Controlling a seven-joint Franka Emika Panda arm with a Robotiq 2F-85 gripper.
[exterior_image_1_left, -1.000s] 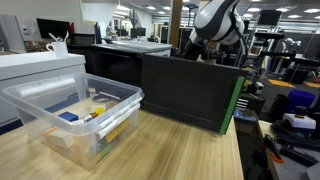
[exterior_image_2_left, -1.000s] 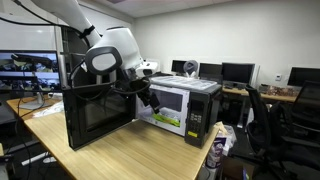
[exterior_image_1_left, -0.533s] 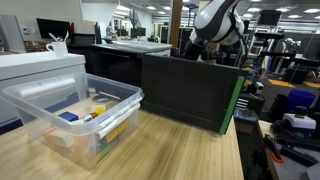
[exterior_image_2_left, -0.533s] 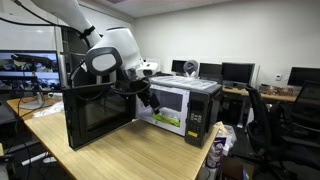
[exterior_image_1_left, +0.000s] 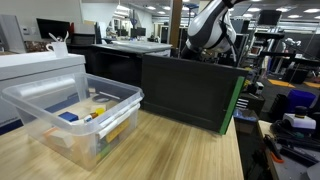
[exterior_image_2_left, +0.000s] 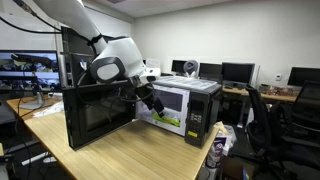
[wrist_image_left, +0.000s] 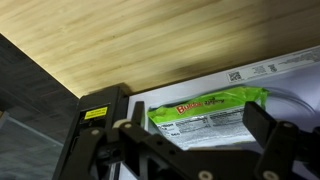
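My gripper (wrist_image_left: 190, 122) is open and empty, and its black fingers frame a green packet with a white label (wrist_image_left: 205, 108) that lies on a white surface next to the wooden tabletop (wrist_image_left: 150, 40). In an exterior view my gripper (exterior_image_2_left: 153, 103) hangs between a tall black door panel (exterior_image_2_left: 95, 115) and the front of a black microwave (exterior_image_2_left: 185, 100), which holds the green packet (exterior_image_2_left: 168, 120). In an exterior view only the arm (exterior_image_1_left: 210, 25) shows above the black panel (exterior_image_1_left: 190, 90), and the gripper is hidden behind it.
A clear plastic bin (exterior_image_1_left: 115, 115) with several small items stands on the wooden table (exterior_image_1_left: 180, 155) beside a white appliance (exterior_image_1_left: 40, 65). A small bag (exterior_image_2_left: 215, 150) sits at the table's edge. Office chairs (exterior_image_2_left: 275, 120) and monitors stand behind.
The arm's wrist has shifted and turned slightly above the black panel. The gripper stays open near the microwave front.
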